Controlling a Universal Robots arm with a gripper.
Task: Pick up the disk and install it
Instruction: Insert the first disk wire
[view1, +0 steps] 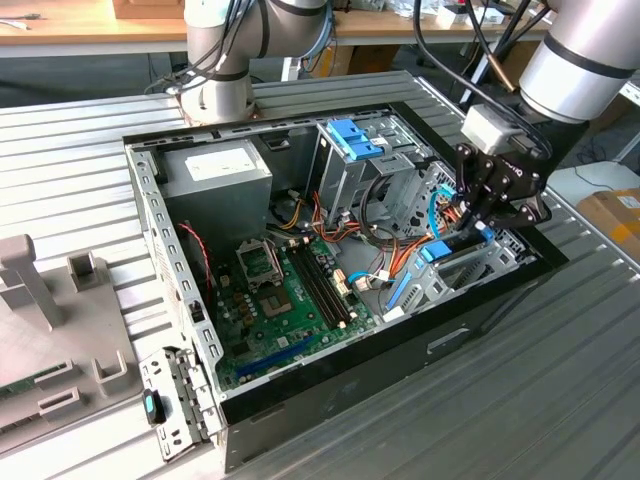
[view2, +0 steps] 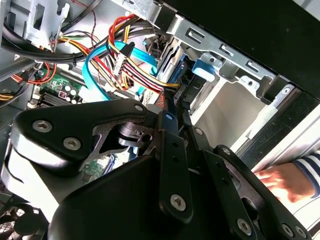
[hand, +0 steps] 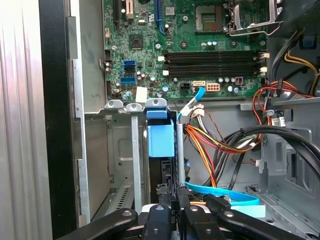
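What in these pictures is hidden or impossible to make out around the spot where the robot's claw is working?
- The disk: in the first wrist view its blue end shows in the metal bay; its lower part is hidden behind the gripper.
- Gripper fingertips: covered by the gripper's own black linkage in both wrist views.
- A hand: cut off by the second wrist view's edge.

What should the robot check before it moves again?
1. Disk in the bay: ok, it stands on edge in a slot.
2. Pincer lined up with the disk: ok, it sits right at the disk's end.
3. Disk pushed all the way in: cannot tell.
4. Cables out of the way: not ok, the blue cable lies right by the pincer.
5. People clear: not ok, a hand is beside the case.
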